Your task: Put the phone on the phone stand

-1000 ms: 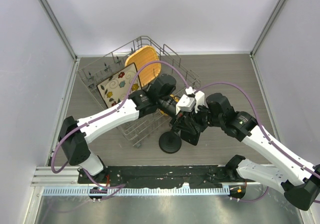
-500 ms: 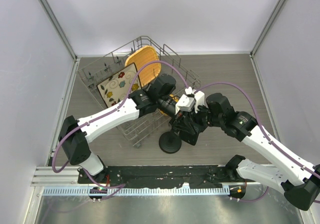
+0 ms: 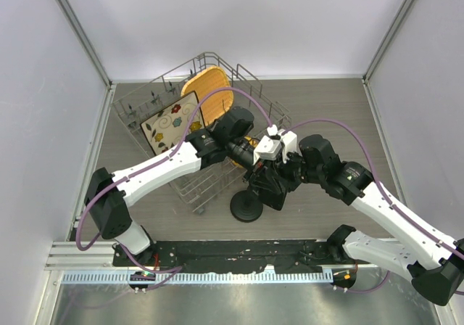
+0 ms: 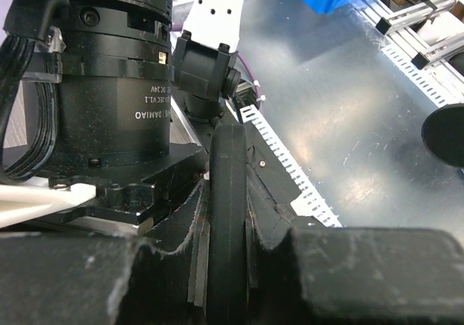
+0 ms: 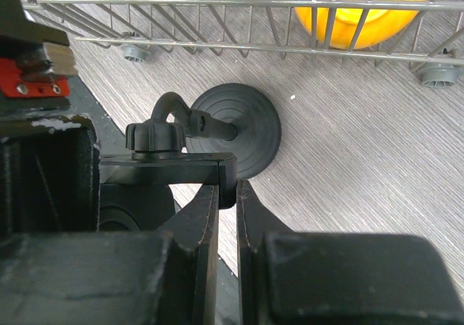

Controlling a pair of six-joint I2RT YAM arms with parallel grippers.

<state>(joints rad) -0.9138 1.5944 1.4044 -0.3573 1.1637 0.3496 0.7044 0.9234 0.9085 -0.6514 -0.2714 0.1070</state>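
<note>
Left gripper (image 4: 228,267) pinches the thin matte-black phone (image 4: 228,180) edge-on; right gripper (image 5: 228,194), grip unclear, over ribbed-disc phone stand (image 5: 246,125).

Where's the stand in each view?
Top external: stand, lower centre, just in front of the rack.
Left wrist: dark disc cut by right edge, maybe its base; unsure.
Right wrist: stand at centre, base below the rack.
Landmark: rack wire, in top and right wrist only.
</note>
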